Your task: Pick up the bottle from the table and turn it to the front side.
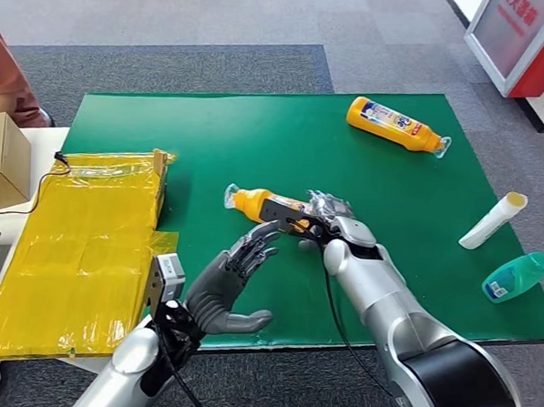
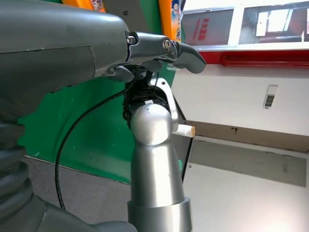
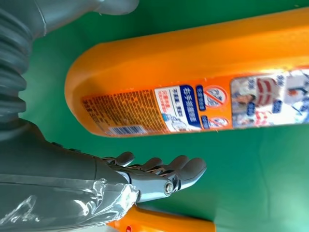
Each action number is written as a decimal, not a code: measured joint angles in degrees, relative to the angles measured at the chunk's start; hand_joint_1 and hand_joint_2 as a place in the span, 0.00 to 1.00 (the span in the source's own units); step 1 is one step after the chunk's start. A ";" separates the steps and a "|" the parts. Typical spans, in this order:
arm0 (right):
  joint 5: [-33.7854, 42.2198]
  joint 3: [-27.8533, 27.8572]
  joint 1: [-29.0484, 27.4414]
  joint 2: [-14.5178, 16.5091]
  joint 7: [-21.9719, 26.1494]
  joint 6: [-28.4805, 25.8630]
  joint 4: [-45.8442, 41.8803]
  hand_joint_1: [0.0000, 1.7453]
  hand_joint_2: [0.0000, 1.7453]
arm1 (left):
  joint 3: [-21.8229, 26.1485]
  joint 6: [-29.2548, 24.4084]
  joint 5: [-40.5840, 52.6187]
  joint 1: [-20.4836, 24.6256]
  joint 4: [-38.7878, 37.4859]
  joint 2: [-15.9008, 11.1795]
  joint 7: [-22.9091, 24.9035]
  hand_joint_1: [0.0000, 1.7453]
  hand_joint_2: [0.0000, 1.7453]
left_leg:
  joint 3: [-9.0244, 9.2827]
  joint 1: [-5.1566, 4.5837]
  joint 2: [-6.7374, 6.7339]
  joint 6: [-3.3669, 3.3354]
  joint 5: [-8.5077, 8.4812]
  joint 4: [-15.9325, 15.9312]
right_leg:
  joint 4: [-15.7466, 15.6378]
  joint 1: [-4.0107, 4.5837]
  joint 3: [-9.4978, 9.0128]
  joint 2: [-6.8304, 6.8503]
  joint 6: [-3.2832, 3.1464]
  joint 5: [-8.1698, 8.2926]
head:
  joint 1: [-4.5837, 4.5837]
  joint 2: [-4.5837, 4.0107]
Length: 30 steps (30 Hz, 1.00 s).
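an orange bottle (image 1: 256, 203) lies on its side near the middle of the green mat (image 1: 211, 136), cap end to the left, its right part hidden by the right hand (image 1: 323, 217). that hand reaches in from the near right, palm sideways, thumb and fingers open on either side of the bottle. in the right wrist view the bottle's label side (image 3: 189, 104) shows just beyond the fingers. the left hand (image 1: 234, 279) hovers near the mat's near edge, just near-left of the bottle, fingers spread and holding nothing, apart from it. a second orange bottle (image 1: 396, 125) lies at the far right.
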State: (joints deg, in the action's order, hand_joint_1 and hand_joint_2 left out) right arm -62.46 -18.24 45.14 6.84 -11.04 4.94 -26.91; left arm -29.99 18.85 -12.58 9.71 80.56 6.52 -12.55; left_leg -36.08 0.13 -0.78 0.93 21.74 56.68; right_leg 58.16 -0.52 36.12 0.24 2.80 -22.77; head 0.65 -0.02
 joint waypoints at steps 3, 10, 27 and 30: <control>-0.26 -0.39 0.13 0.00 -0.79 0.05 0.77 0.00 1.00 | 0.00 0.10 -0.09 0.21 0.00 0.07 -0.02 0.00 1.00 | 0.00 0.00 0.00 0.00 0.00 0.00 | 0.00 0.00 0.00 0.00 0.00 0.00 | 0.00 0.00; -0.35 -0.84 0.95 0.01 -1.79 0.33 1.95 0.00 1.00 | -0.02 0.42 -0.20 0.44 -0.01 0.10 -0.08 0.00 1.00 | 0.00 0.00 0.00 0.00 0.00 0.00 | 0.00 0.00 0.00 0.00 0.00 0.00 | -0.01 0.00; -1.52 -1.16 2.57 0.01 -6.51 1.16 5.34 0.00 1.00 | -2.35 1.82 -1.84 1.23 -0.21 0.10 0.86 0.00 1.00 | 0.00 0.00 0.00 0.00 0.00 0.00 | 0.00 0.00 0.00 0.00 0.00 0.00 | -0.01 0.00; -1.97 -1.15 2.88 0.01 -7.26 1.34 5.98 0.58 1.00 | -3.26 1.92 -2.21 1.34 -0.46 0.11 1.08 0.00 1.00 | 0.00 0.00 0.00 0.00 0.00 0.00 | 0.00 0.00 0.00 0.00 0.00 0.00 | -0.01 0.00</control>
State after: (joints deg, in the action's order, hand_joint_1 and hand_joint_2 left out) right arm -64.43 -19.39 48.02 6.84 -18.30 6.28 -20.92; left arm -33.25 20.76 -14.79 11.05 80.10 6.63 -11.48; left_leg -36.07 0.13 -0.78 0.93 21.74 56.68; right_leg 58.16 -0.52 36.13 0.24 2.80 -22.76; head 0.64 -0.02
